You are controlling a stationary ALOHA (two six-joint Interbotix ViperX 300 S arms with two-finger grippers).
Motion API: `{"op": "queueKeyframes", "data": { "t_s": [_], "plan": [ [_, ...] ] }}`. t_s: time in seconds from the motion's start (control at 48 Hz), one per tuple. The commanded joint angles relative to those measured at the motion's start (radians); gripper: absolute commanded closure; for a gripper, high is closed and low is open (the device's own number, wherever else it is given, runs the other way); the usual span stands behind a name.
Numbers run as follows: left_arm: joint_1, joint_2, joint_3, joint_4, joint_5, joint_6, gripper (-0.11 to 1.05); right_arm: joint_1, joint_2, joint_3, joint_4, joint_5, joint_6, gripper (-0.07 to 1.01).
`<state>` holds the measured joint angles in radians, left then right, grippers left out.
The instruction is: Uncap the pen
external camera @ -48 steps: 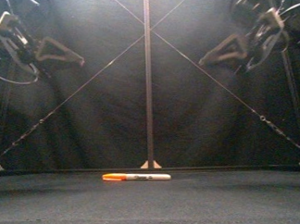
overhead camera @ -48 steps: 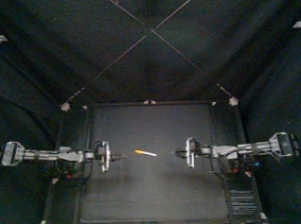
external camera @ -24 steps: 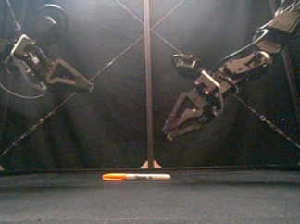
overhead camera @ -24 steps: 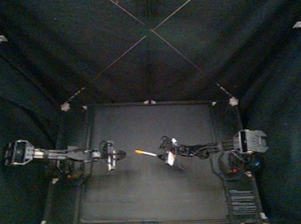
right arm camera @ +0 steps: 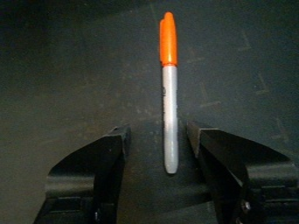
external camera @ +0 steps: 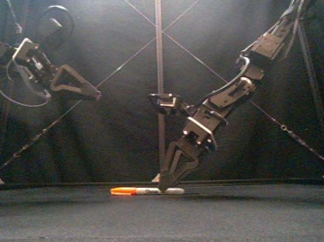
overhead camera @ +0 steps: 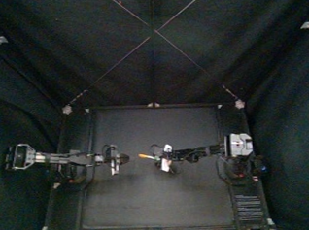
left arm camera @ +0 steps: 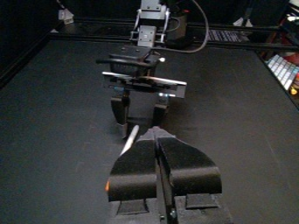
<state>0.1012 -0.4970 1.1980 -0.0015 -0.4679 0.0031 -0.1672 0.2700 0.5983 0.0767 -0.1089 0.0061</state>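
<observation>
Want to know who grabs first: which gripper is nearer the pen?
Right. Right gripper is down at the pen, fingers either side; left gripper hangs raised, off to one side.

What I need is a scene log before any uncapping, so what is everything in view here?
pen: one, pale barrel with orange cap on, lying flat mid-table, cap toward the left arm's side
table: one, black, under the pen
right gripper: one, black, down at the pen, jaws open either side of the barrel
left gripper: one, black, raised at the left, jaws shut, holding nothing
</observation>
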Motion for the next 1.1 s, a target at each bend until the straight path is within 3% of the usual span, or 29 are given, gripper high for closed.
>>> {"op": "queueKeyframes", "data": {
  "t_s": [0.021,0.208,0.271,0.354,0.5,0.688,0.771,0.854,1.104],
  "plan": [
    [0.003,0.002,-0.018,-0.002,-0.009,0.0,0.66,-0.023,-0.011,-0.018,-0.002,0.0,0.002,0.11],
    [0.002,0.002,-0.018,-0.002,-0.009,0.0,0.66,-0.026,-0.011,-0.008,-0.005,0.006,0.002,0.28],
    [0.003,0.003,-0.021,-0.002,-0.009,-0.0046,0.65,-0.025,-0.011,-0.006,-0.009,0.011,0.0,0.34],
    [0.002,0.017,-0.031,-0.009,-0.009,-0.0046,0.62,-0.025,-0.031,-0.006,-0.025,0.015,0.0,0.4],
    [0.005,0.081,-0.071,-0.032,-0.003,0.0,0.44,-0.018,-0.106,0.003,-0.044,0.025,0.002,0.43],
    [0.011,0.189,-0.14,-0.025,0.002,0.0092,0.12,0.005,-0.204,0.049,-0.057,0.032,0.003,0.43],
    [0.012,0.233,-0.164,-0.014,0.012,0.0123,0.04,0.017,-0.235,0.074,-0.057,0.032,0.003,0.43],
    [0.014,0.273,-0.192,-0.011,0.04,0.0153,-0.01,0.028,-0.259,0.095,-0.057,0.026,0.003,0.43],
    [0.025,0.374,-0.287,0.003,0.163,0.0169,-0.01,0.057,-0.282,0.112,-0.057,0.018,0.003,0.43]
  ]
}}
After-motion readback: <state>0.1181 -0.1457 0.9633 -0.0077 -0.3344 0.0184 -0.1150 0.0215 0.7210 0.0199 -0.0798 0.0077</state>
